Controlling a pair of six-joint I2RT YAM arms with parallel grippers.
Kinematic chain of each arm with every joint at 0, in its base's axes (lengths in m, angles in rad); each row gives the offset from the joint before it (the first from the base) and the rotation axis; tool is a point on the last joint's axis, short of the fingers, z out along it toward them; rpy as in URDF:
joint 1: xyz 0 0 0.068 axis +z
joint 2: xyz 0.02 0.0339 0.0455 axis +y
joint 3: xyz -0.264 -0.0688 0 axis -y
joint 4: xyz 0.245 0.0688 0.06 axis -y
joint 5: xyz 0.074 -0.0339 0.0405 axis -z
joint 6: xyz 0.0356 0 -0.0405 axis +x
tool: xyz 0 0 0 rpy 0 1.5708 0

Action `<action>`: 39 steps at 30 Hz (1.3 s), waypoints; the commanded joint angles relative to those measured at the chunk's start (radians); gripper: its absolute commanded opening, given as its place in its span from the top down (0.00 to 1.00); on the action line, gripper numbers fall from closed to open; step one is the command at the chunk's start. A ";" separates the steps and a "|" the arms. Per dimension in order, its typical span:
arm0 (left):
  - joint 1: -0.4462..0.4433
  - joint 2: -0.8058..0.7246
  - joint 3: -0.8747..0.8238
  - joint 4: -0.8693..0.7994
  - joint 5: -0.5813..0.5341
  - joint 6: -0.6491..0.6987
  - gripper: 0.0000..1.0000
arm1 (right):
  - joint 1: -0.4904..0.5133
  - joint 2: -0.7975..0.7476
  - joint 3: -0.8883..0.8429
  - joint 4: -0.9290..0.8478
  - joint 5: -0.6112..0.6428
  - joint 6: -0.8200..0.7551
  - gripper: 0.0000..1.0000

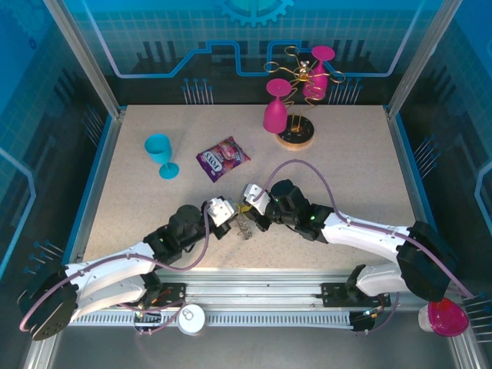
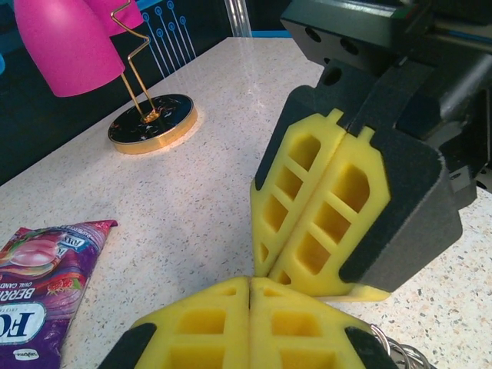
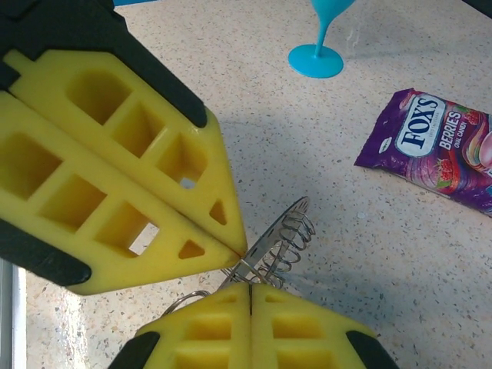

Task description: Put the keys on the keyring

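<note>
Keyring (image 3: 278,234) is held up above the table (image 3: 384,261) between the two arms, near the Fox's candy packet (image 3: 438,150). It is looking like light, stiff, slippery wire with snag-prone loops, so pinching the plain rim is likely best. Right gripper (image 3: 250,296) is sitting shut, seemingly nipping the ring's wire. Left gripper (image 3: 231,246) is also pressed shut, with its tip touching the wire but its hold uncertain. The keys are too small to pick out.

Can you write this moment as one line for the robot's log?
left gripper: shut | right gripper: shut | tips: meeting at the keyring above the table | hold on keyring: cannot tell
</note>
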 commanded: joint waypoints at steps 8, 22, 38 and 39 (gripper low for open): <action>-0.007 0.021 0.011 0.059 -0.024 -0.018 1.00 | 0.025 0.015 0.041 0.021 -0.094 -0.009 1.00; -0.006 0.018 0.000 0.075 -0.018 -0.020 1.00 | 0.017 -0.026 0.025 -0.011 -0.024 -0.009 1.00; -0.006 0.020 -0.016 0.128 -0.010 -0.021 1.00 | -0.053 -0.114 -0.002 -0.037 -0.196 0.029 0.59; -0.006 0.019 -0.019 0.136 -0.009 -0.021 1.00 | -0.076 -0.137 -0.006 -0.050 -0.214 0.031 0.59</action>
